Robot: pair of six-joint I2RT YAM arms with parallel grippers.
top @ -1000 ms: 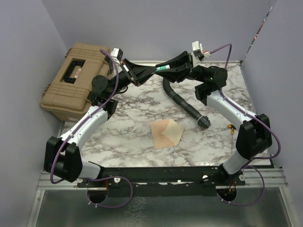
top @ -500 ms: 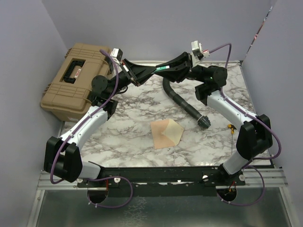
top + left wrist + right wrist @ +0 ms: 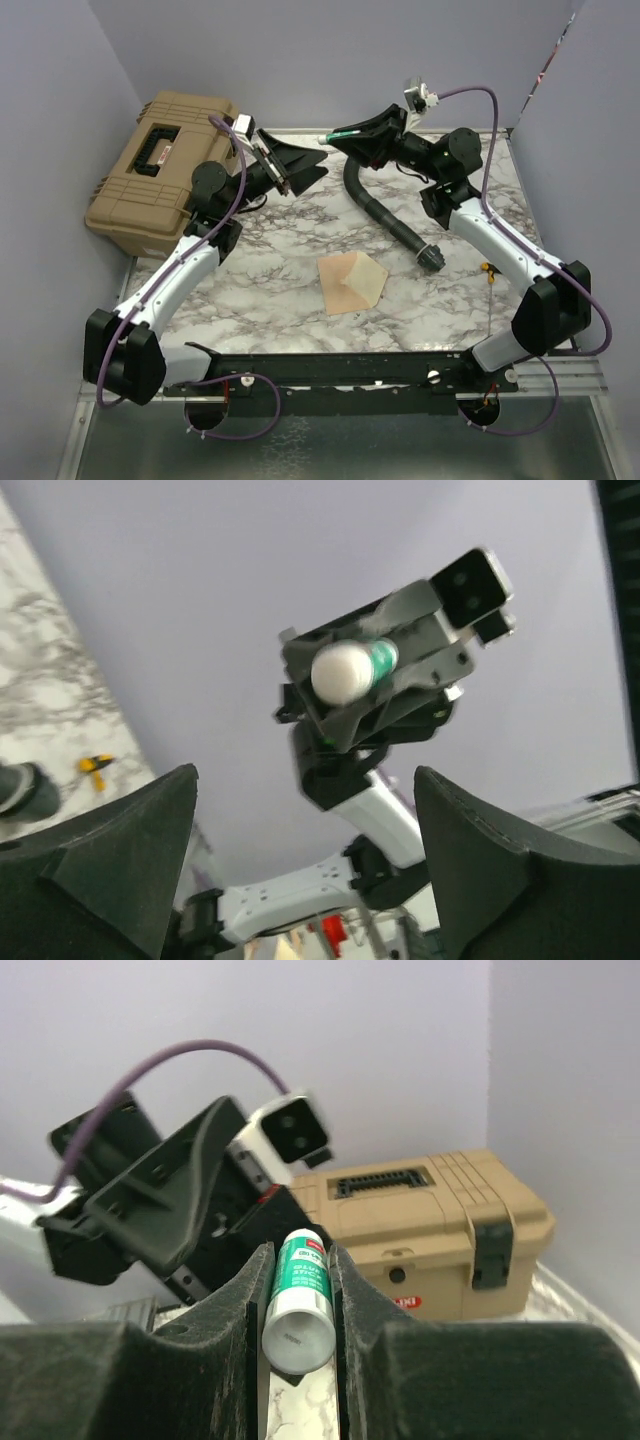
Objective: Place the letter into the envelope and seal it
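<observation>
The envelope (image 3: 352, 282) lay mid-bench (image 3: 262, 268), its paler pointed flap spread toward the right. Only the top camera showed it, and the letter could not be told apart from it there. Above the far edge the right tool (image 3: 340, 136) pinched a green glue stick (image 3: 298, 1298); the right wrist view showed its label, the left wrist view its white end. The left tool (image 3: 310, 168) gaped wide and empty, facing it. A tan case (image 3: 440, 1218) sat beyond.

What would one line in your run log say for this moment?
left gripper: open, empty | right gripper: shut on glue stick, raised | envelope: lying on table, untouched
</observation>
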